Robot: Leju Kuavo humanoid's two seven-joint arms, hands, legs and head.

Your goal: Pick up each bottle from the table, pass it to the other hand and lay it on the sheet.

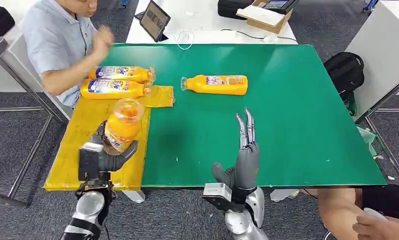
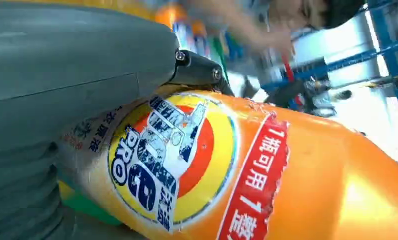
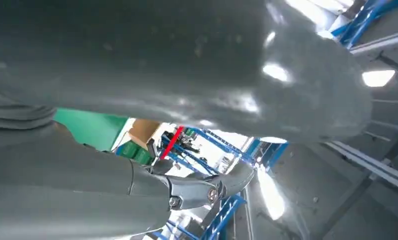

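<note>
Now the left hand [image 1: 103, 155] grips a full, heavy, slippery bottle [image 1: 121, 125] by its middle; the right hand [image 1: 243, 162] waits at 3 o'clock, fingers spread.

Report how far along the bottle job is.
Done: two bottles lie on the yellow sheet at its far end. In hand: the left hand grips a third bottle over the sheet, not yet laid down; the right hand is open and holds nothing. Left: one bottle on the green table, untouched.
</note>
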